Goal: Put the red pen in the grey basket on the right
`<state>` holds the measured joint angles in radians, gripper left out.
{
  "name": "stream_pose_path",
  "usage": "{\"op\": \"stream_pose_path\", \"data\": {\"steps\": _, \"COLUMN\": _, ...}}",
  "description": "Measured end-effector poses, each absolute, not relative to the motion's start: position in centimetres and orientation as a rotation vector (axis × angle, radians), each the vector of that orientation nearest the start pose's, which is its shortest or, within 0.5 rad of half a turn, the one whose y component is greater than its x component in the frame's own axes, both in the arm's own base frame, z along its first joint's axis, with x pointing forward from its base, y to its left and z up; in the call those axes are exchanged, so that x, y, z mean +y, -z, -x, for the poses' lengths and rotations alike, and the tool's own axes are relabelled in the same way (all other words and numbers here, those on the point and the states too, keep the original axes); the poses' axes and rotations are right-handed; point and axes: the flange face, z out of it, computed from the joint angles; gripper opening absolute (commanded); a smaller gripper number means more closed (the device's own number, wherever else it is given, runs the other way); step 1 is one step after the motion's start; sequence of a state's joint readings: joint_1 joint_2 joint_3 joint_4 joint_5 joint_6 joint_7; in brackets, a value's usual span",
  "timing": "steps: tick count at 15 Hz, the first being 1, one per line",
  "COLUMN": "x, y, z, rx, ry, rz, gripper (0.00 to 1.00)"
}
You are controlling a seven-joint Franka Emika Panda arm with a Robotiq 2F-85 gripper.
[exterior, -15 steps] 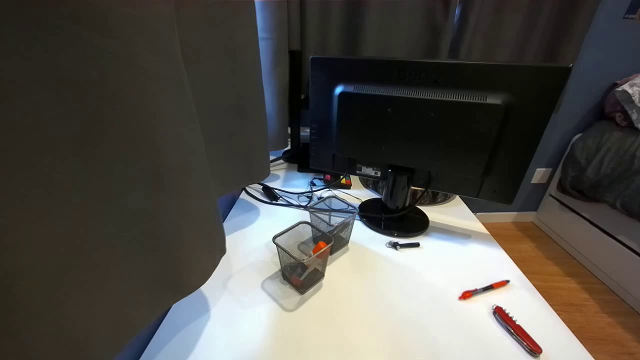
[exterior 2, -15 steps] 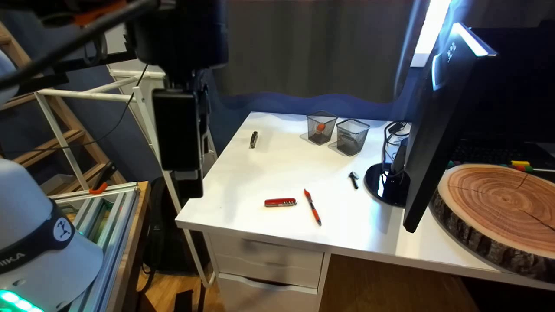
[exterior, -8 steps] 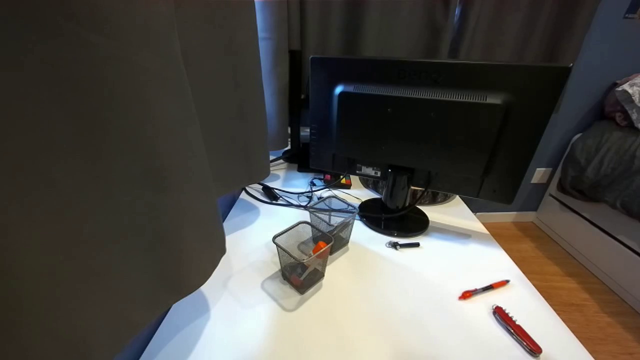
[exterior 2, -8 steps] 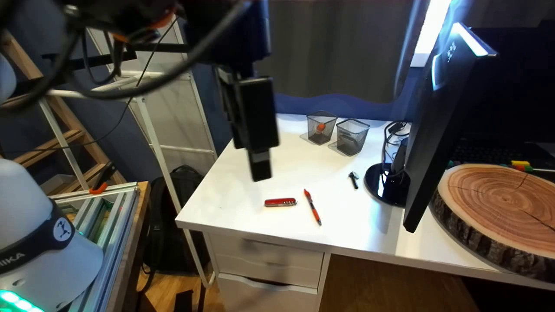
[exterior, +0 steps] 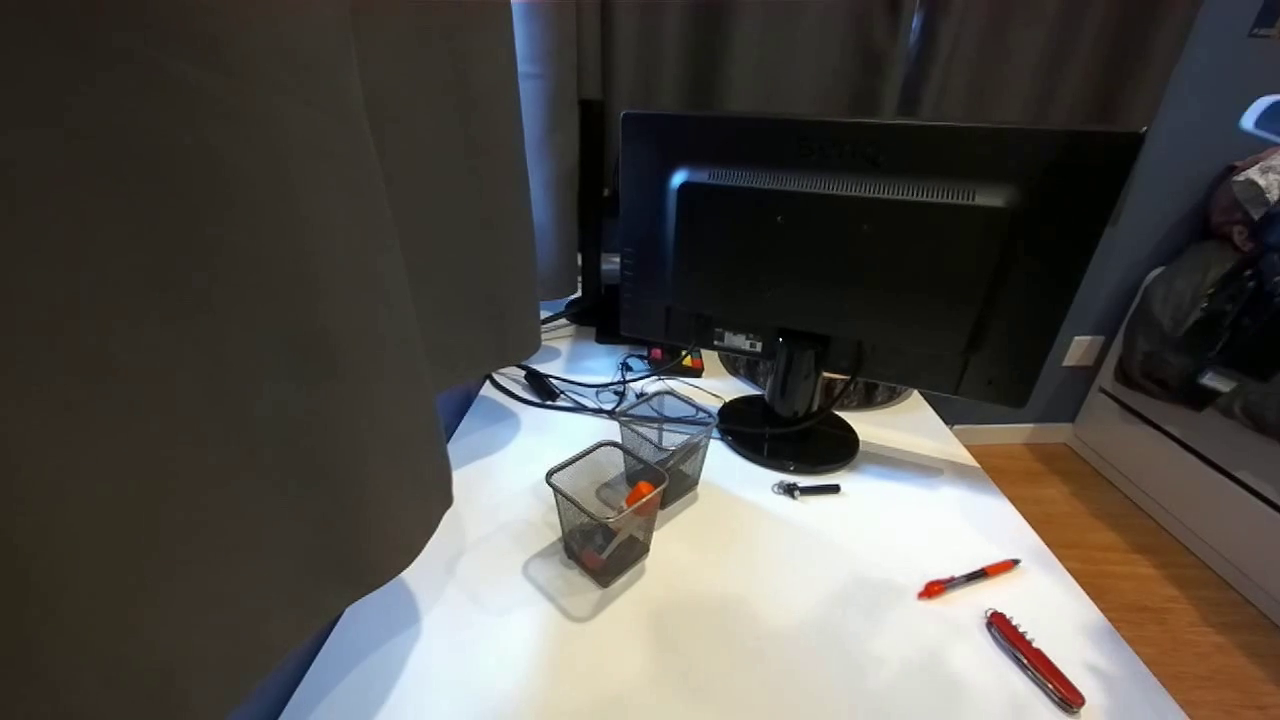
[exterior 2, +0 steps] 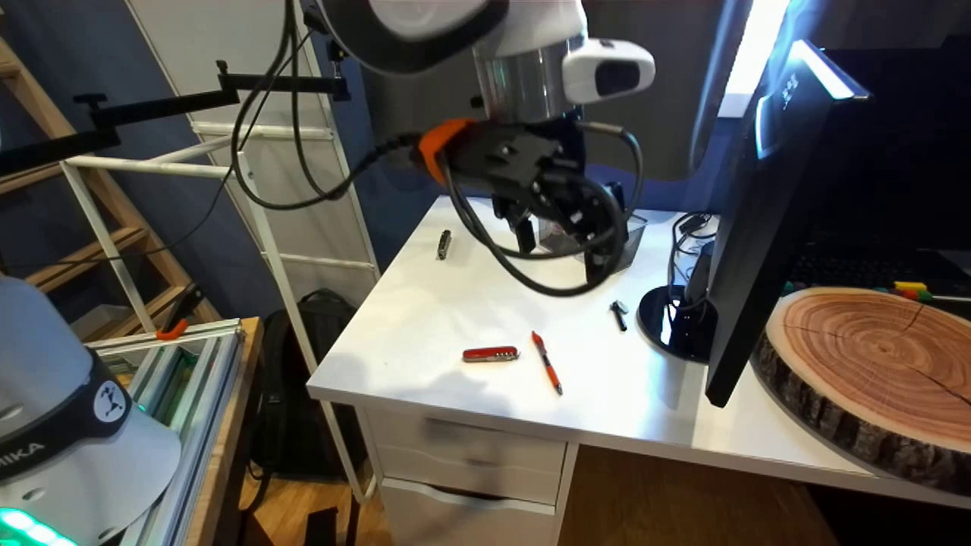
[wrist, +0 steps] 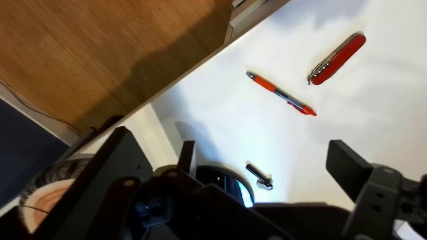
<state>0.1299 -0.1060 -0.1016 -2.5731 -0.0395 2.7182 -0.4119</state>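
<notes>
- Far left, the white Franka base (exterior 2: 129, 462) stands with a green glow at its foot.
- Moving across, a black backpack (exterior 2: 300, 379) sits low down, beside the white desk (exterior 2: 425, 303).
- Up toward the back of the desk, here's a dark object (exterior 2: 444, 244), too small to name for certain.
- Forward again, a red Swiss Army knife (exterior 2: 490, 354) lies flat, metal parts showing along one side.
- And there's the red pen (wrist: 282, 93), flat on the desk just right of the knife, near but apart from it, tip toward the front edge.
- Overhead, the Franka arm (exterior 2: 542, 30) reaches out over the desk, and its fingers (wrist: 348, 168) hang in the air, spread wide and released, a broad gap between them in the wrist view.
- Clear in an exterior view, the left-hand grey mesh basket (exterior: 578, 530) stands upright, an orange-tipped item (exterior: 640, 495) inside it.
- Just beside that one, also upright, the right-hand grey mesh basket (exterior: 700, 445) carries dark items (exterior: 684, 460) I can't make out; the red pen lies well apart from it.
- Onward, a small black cylinder (wrist: 257, 174) with a metal end lies on the desk, near the foot of the black monitor (exterior: 840, 250).
- Far right, a round wood slab (exterior 2: 880, 349), bark around its rim.
</notes>
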Motion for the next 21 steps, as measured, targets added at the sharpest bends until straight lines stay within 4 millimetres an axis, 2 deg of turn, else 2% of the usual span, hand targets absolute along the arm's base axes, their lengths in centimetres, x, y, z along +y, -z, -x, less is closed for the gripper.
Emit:
{"op": "stream_pose_path", "data": {"steps": 2, "x": 3.1, "y": -28.6, "z": -47.5, "rx": -0.854, "ry": 0.35, "rz": 3.014, "gripper": 1.0}}
{"op": "stream_pose_path", "data": {"steps": 4, "x": 5.3, "y": -26.2, "z": -48.3, "rx": -0.931, "ry": 0.302, "rz": 2.958, "gripper": 1.0}}
{"op": "stream_pose_path", "data": {"steps": 5, "x": 5.5, "y": -25.9, "z": -48.3, "rx": -0.924, "ry": 0.294, "rz": 2.96, "gripper": 1.0}}
{"op": "stream_pose_path", "data": {"steps": 9, "x": 4.3, "y": -26.6, "z": -48.4, "rx": -0.89, "ry": 0.316, "rz": 2.972, "gripper": 1.0}}
{"op": "stream_pose_path", "data": {"steps": 10, "x": 4.5, "y": -26.6, "z": -48.5, "rx": -0.935, "ry": 0.316, "rz": 2.959, "gripper": 1.0}}
{"op": "stream_pose_path", "data": {"steps": 12, "x": 5.8, "y": -25.6, "z": -48.9, "rx": -1.066, "ry": 0.257, "rz": 2.887, "gripper": 1.0}}
{"op": "stream_pose_path", "data": {"steps": 14, "x": 6.6, "y": -23.1, "z": -49.5, "rx": -1.159, "ry": 0.132, "rz": 2.815, "gripper": 1.0}}
{"op": "stream_pose_path", "data": {"steps": 18, "x": 4.8, "y": -17.1, "z": -51.4, "rx": -1.345, "ry": -0.162, "rz": 2.74, "gripper": 1.0}}
{"op": "stream_pose_path", "data": {"steps": 21, "x": 3.3, "y": -14.8, "z": -53.4, "rx": -1.526, "ry": -0.317, "rz": 2.727, "gripper": 1.0}}
